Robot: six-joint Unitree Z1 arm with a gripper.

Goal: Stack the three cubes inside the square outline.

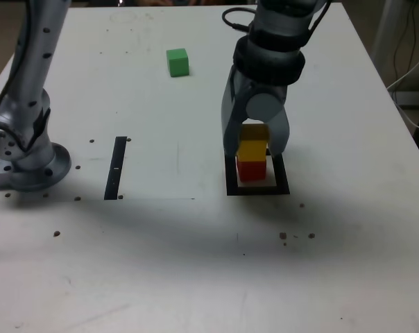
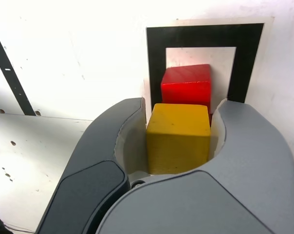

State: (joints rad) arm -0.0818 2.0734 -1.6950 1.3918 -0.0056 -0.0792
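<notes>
The yellow cube (image 2: 178,138), plain and sharp-edged, sits pinched between the gripper (image 2: 178,141) jaws, right above the red cube (image 1: 251,169) inside the square outline (image 1: 257,189), apparently so it can be set squarely on top. The green cube (image 1: 177,62) waits far off to the exterior view's left, on the table (image 1: 195,263).

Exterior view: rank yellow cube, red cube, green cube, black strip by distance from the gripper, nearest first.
1. Yellow cube: held in the gripper.
2. Red cube: directly under it, inside the square outline.
3. Black strip and green cube: both far off toward the exterior view's left; too close to call.
</notes>
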